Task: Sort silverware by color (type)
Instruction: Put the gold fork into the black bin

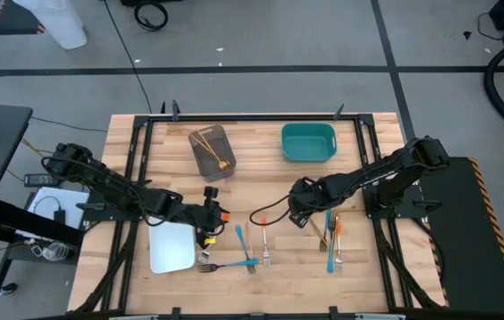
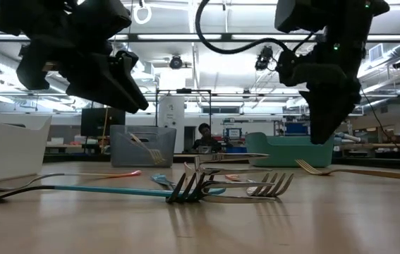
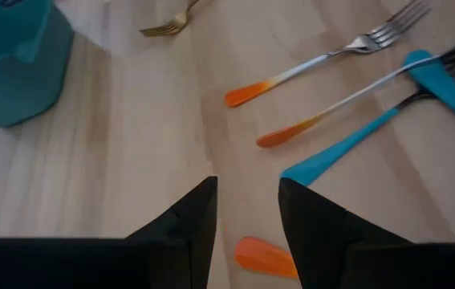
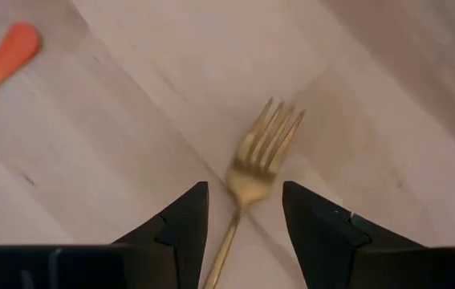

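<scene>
Right claw (image 4: 243,210) hovers apart over a gold fork (image 4: 257,166) on the bench (image 1: 367,284); left claw (image 3: 247,209), also apart, above an orange-handled fork (image 3: 264,258).

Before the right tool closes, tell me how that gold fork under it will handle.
The gold fork looks like thin metal, so probably stiff and light. It lies flat on the wooden table, so pinching its slim handle may make it slide or pivot. The right tool straddles the handle, fingers apart.
</scene>
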`<control>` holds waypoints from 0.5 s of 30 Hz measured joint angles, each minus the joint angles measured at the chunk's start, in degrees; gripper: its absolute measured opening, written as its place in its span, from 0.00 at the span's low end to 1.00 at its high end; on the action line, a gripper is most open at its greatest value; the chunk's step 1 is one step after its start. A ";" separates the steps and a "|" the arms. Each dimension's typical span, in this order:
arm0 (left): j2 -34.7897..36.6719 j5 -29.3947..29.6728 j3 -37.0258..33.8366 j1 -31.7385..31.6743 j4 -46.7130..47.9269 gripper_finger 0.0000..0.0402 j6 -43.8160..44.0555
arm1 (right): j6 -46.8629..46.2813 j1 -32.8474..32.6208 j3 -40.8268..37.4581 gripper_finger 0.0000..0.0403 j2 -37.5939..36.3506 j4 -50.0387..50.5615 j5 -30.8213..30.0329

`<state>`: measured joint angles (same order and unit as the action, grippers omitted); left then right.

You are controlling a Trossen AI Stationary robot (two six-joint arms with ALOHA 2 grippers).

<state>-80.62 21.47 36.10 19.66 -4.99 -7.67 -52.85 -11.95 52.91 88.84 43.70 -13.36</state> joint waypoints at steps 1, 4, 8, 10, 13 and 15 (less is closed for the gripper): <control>0.00 0.61 0.00 0.00 0.00 0.35 0.32 | -0.55 -0.23 -0.40 0.43 0.00 0.08 0.47; 0.00 1.82 0.00 0.00 -0.50 0.35 1.26 | -2.25 -0.82 -2.19 0.43 0.02 -0.24 1.46; 0.00 1.84 0.00 0.00 -2.63 0.35 2.31 | -3.13 -2.15 -3.11 0.43 0.09 -0.47 1.00; 0.04 1.86 0.00 0.00 -3.02 0.35 2.31 | -3.22 -2.91 -3.11 0.43 0.09 -1.08 0.57; 0.04 1.88 0.00 0.00 -3.46 0.35 2.26 | -4.31 -4.08 -3.11 0.43 0.09 -1.68 -0.54; 0.04 1.88 0.00 0.00 -3.38 0.35 2.26 | -5.31 -4.76 -3.53 0.43 0.09 -1.88 -1.21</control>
<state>-80.58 23.35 36.10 19.66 -8.38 -5.41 -58.16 -16.71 49.38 88.92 41.82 -14.57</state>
